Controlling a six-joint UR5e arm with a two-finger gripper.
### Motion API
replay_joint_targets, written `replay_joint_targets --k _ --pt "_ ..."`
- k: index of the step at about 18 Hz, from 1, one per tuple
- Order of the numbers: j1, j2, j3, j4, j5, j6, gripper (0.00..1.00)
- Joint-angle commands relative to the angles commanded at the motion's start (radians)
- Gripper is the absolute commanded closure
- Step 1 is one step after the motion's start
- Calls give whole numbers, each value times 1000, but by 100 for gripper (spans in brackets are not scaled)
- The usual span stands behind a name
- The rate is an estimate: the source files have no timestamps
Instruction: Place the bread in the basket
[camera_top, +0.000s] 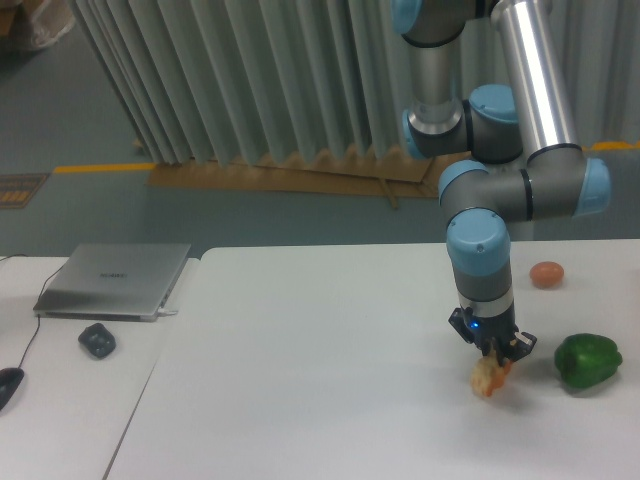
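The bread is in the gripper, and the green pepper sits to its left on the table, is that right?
Not quite. The fixed camera shows the green pepper to the right of the bread in the picture, not the left. The rest holds: the gripper is closed on the bread, and the pepper sits on the table.
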Motion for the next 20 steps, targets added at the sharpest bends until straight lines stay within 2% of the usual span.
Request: replay_joint_targets --k 3,6,8,11,16,20 --pt "14 12 20 -9 -5 0 78" --pt "58 35 90 -90 -27 3 79" --pt "99 51 136 -107 -60 40 79" --pt "222 87 143 -115 -74 235 79" --pt "414 94 140 -120 -68 598 79" --pt "500 109 140 -117 -69 767 79"
